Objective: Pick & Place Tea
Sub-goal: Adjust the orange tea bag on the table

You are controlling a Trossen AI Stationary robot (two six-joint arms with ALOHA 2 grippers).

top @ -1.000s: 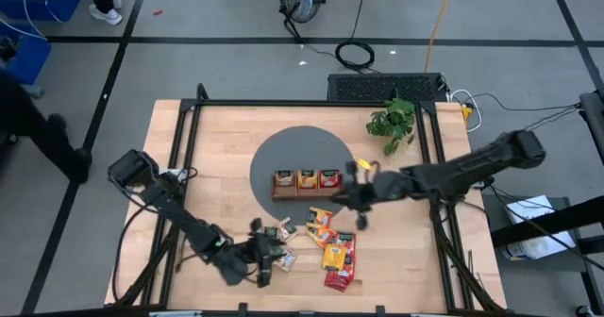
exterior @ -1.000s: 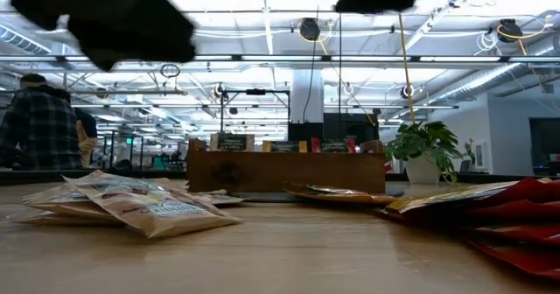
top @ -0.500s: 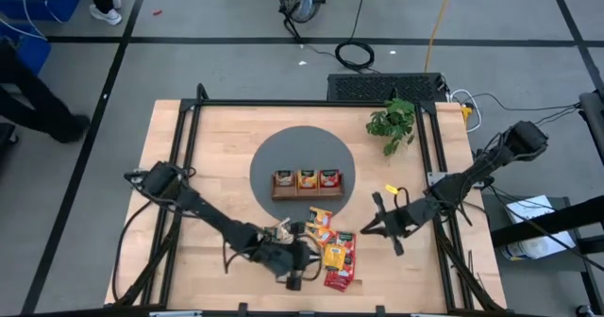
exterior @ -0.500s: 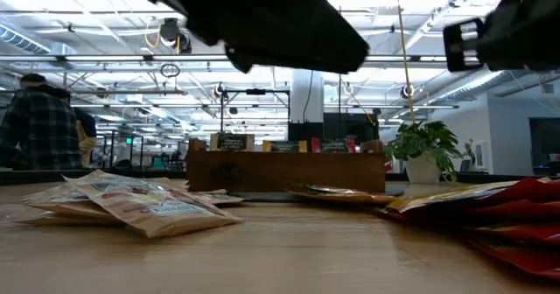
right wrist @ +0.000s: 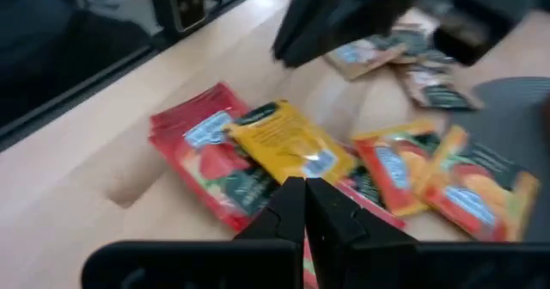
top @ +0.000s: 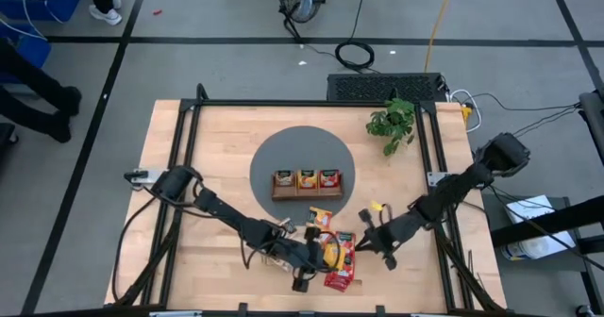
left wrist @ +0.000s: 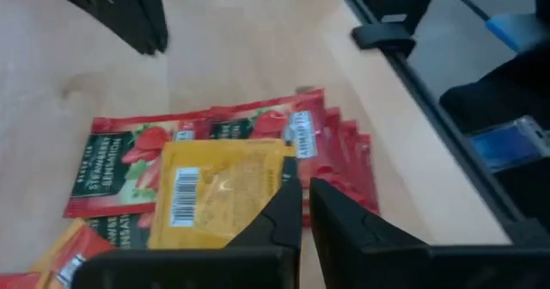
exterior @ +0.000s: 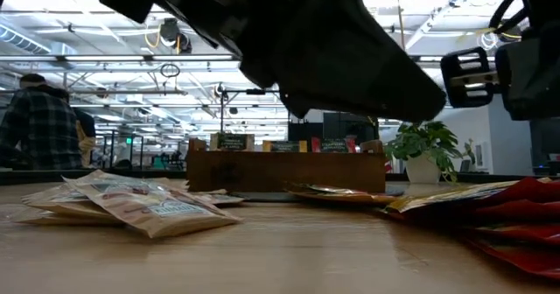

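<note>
While both arms reach low over the front of the worktop (top: 217, 138), the scene reads as follows.

Left pincer (top: 304, 260): at the near edge of the sachet pile, just left of the yellow sachet; in the left wrist view its fingers (left wrist: 279, 216) stand nearly together with only a thin gap, their tips at the edge of the yellow sachet (left wrist: 219, 190). Whether they pinch that edge I cannot tell.

Right pincer (top: 366, 242): just right of the pile, near the red sachets; in the right wrist view its own two fingers (right wrist: 288, 207) are pressed together, closed on nothing, above the sachets.

Tea, loose pile: spread on the worktop in front of the tray. Red sachets (top: 342, 272) lie stacked at the right end, the yellow sachet lies on top of them, orange ones (top: 321, 225) lie behind, and pale tan ones (top: 279, 232) sit at the left end.

Tea, placed: three sachets stand in the wooden tray (top: 307, 192), one per compartment, tan at left, yellow in the middle, red at right.

Tray: on the dark round mat (top: 283, 152) in the middle of the worktop.

Potted plant (top: 392, 122): at the far right of the worktop, well apart from the pile.

Person (exterior: 37, 123): in a plaid shirt, in the room beyond the worktop, seen in the low view.
</note>
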